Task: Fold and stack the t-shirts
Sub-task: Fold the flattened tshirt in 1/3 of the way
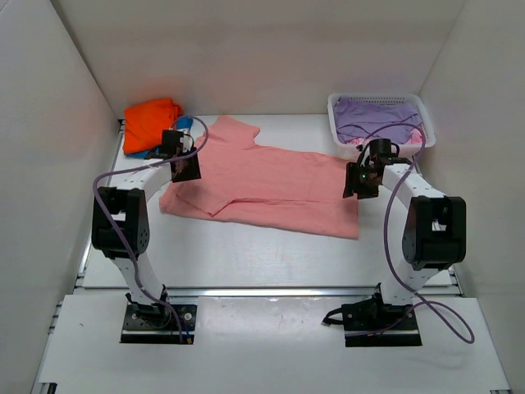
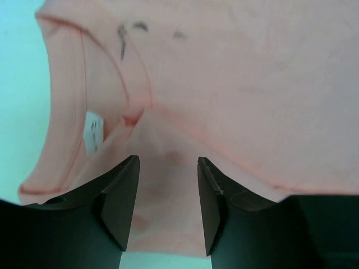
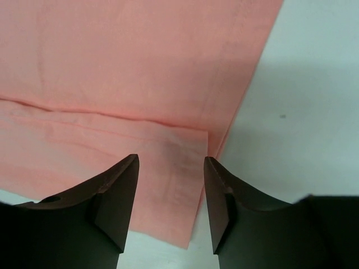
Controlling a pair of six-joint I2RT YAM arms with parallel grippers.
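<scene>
Salmon-pink t-shirt [image 1: 271, 185] lay spread at desk [image 1: 246, 254] centre. Left pincer [image 2: 168, 161] released, at the shirt's 9 o'clock edge near the collar. Right pincer [image 3: 171, 159] released, at 3 o'clock hem corner. Tips seemingly just over cloth.

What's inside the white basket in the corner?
A crumpled lavender-purple t-shirt fills the white basket. What looks like a bit of pink cloth peeks out at its near edge. Anything underneath is covered, so I can't tell.
</scene>
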